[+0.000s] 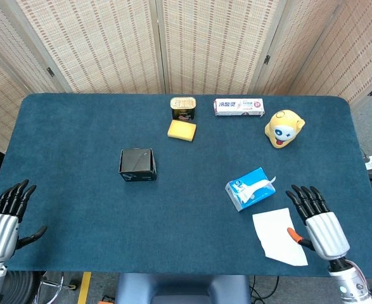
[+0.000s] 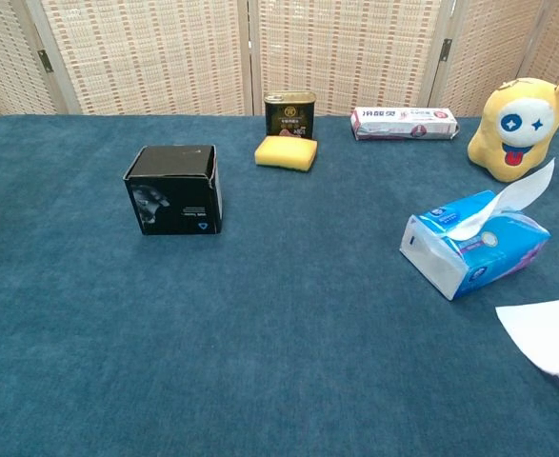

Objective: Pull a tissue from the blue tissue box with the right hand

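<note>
A table (image 1: 78, 126) with a dark blue, felt-like covering and rounded corners fills most of the head view. Behind it stands a folding screen (image 1: 205, 44) of woven beige panels in pale frames, with small dark hinges at the joints. Grey floor (image 1: 371, 114) shows at the right, with a yellow stripe (image 1: 84, 286) at the lower left, near the front edge. Lighting is even and soft.
</note>
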